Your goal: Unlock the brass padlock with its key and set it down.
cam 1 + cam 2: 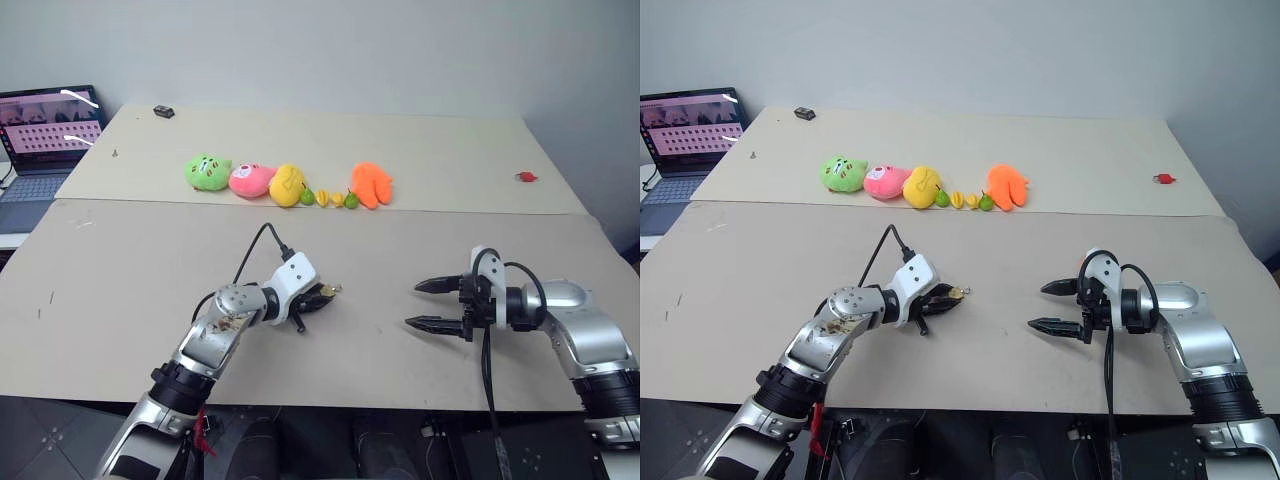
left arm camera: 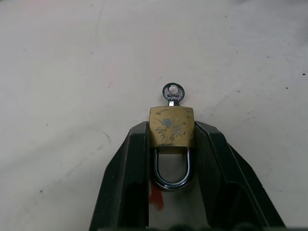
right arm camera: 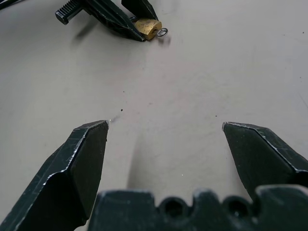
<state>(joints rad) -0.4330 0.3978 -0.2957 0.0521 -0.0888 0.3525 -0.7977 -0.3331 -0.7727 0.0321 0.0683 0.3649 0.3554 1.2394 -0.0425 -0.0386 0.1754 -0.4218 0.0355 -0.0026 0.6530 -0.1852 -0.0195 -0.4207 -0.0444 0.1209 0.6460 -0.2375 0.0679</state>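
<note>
The left gripper (image 2: 171, 139) pinches the brass padlock (image 2: 171, 126) by its sides just above the table (image 1: 150, 260), the key (image 2: 173, 94) sticking out of the lock's bottom toward the right gripper (image 1: 432, 304), whose fingers are spread wide some way off. I'd worry the key head is so tiny that the right fingers could knock it or twist the lock out of that narrow pinch. The key head reads "CHINA".
</note>
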